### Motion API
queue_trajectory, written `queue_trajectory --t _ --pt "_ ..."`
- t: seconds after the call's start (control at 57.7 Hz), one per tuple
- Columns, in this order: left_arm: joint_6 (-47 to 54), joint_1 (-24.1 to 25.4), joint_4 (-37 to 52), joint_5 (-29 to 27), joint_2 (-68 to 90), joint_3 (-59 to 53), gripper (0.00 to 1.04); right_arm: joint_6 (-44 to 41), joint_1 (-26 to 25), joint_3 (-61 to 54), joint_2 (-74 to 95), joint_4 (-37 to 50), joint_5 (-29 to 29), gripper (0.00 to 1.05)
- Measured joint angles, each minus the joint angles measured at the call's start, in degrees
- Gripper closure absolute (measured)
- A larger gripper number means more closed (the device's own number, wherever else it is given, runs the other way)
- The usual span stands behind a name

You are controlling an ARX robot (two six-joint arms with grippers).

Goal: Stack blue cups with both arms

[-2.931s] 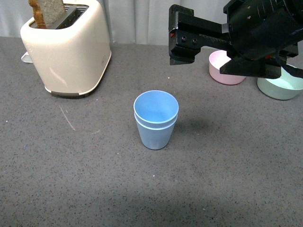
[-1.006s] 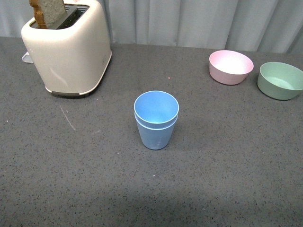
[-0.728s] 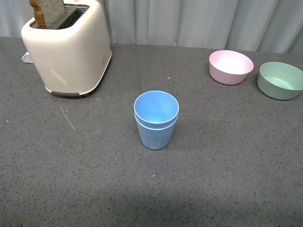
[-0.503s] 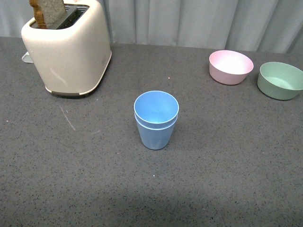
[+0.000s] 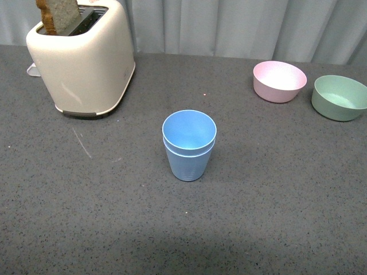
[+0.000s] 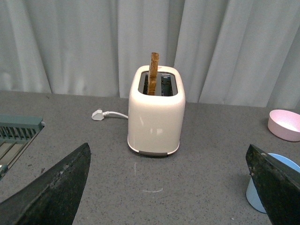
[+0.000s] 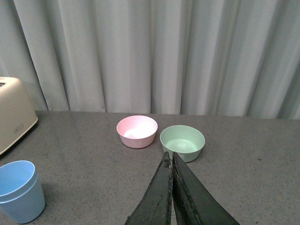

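On my left wrist view, the left pincer [image 6: 171, 187] is standing spread wide, its two dark fingers [image 6: 56, 192] sitting at opposite edges of the picture with the cream toaster and grey table [image 6: 197, 187] between them; it is holding and touching nothing. On my right wrist view, the right pincer [image 7: 171, 161] is showing its fingers pressed together into a single point, nothing pinched between them, hanging above the table short of the bowls. Neither arm is showing in my front view.

The blue cups [image 5: 189, 143] are sitting near the middle of the table, one nested inside the other and upright. I am counting two: the inner cup's rim is riding just above the outer cup's rim, leaving a narrow band between them. They are light blue, matte and tapered toward the base, and the inside is looking empty.

Farther back I am seeing one cream toaster [image 5: 80, 57] at the far left, with one slice of toast [image 5: 57, 14] sticking out of a slot, and its white plug [image 6: 97, 114] lying on the table behind it. At the far right, one pink bowl [image 5: 279, 81] and one green bowl [image 5: 339, 97] are standing just beside each other, apart from the cups. A grey curtain [image 5: 241, 26] is hanging behind the table.
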Motion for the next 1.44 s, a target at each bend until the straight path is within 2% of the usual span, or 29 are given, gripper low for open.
queue_trajectory --t 0.104,0.312,0.364,0.416,0.468,0.59,0.659,1.439 --pt "0.00 0.00 0.00 0.00 0.00 0.00 0.07 -0.04 0.00 0.00 0.00 -0.04 0.00 1.01" --pt "0.00 0.00 0.00 0.00 0.00 0.00 0.07 -0.04 0.00 0.00 -0.04 -0.04 0.00 0.59" --pt "0.00 0.00 0.00 0.00 0.00 0.00 0.07 -0.04 0.00 0.00 -0.04 -0.04 0.00 0.52" --pt "0.00 0.00 0.00 0.00 0.00 0.00 0.07 -0.04 0.00 0.00 -0.04 -0.04 0.00 0.39" --pt "0.00 0.00 0.00 0.00 0.00 0.00 0.07 -0.04 0.00 0.00 -0.04 -0.04 0.00 0.32" --pt "0.00 0.00 0.00 0.00 0.00 0.00 0.07 0.02 0.00 0.00 -0.04 -0.04 0.00 0.08" --pt "0.00 0.00 0.00 0.00 0.00 0.00 0.07 -0.02 0.00 -0.02 -0.04 -0.04 0.00 0.10" --pt "0.02 0.00 0.00 0.00 0.00 0.00 0.07 -0.02 0.00 0.00 -0.04 -0.04 0.00 0.10"
